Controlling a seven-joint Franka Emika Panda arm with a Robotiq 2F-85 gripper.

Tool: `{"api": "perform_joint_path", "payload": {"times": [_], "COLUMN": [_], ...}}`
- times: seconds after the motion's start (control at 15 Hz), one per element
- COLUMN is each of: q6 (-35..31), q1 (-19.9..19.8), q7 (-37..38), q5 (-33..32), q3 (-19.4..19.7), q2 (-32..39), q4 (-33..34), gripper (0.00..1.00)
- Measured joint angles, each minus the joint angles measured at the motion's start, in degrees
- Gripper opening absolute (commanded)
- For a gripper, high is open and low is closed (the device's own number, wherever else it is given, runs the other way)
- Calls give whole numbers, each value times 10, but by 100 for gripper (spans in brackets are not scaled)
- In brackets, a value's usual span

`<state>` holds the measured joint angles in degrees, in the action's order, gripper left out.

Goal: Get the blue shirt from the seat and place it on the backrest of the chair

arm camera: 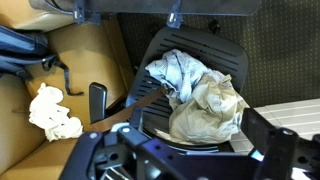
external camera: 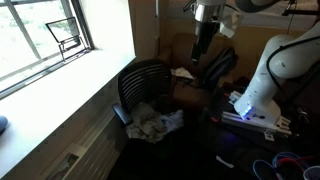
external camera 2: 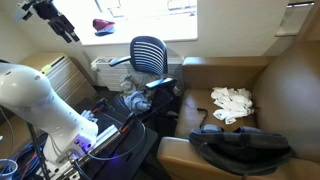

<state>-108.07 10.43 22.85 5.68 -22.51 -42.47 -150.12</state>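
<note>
The blue shirt (arm camera: 178, 72) lies crumpled on the seat of the black mesh chair (arm camera: 225, 55), touching a beige cloth (arm camera: 212, 112) beside it. In both exterior views the pile shows on the seat (external camera: 155, 122) (external camera 2: 135, 102). The chair's backrest (external camera: 140, 80) (external camera 2: 150, 52) stands upright and bare. My gripper (external camera: 203, 45) (external camera 2: 68, 33) hangs high above the chair, well apart from the clothes. In the wrist view its two fingers (arm camera: 132, 14) show at the bottom edge, spread apart with nothing between them.
A brown couch (external camera 2: 270, 85) beside the chair holds a white cloth (external camera 2: 232, 100) (arm camera: 52, 110) and a black bag (external camera 2: 245, 148). A window and wide sill (external camera: 60, 70) run behind the chair. The robot base (external camera: 255, 100) with cables stands close by.
</note>
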Motion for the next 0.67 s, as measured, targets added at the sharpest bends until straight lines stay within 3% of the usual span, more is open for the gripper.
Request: {"api": "perform_joint_path", "payload": {"times": [0.67], "q6": [12], "q1": [0], "q7": [7], "q5": [-8], "q3": [-6], "q2": [16], "q4": [-4], "gripper": [100]}}
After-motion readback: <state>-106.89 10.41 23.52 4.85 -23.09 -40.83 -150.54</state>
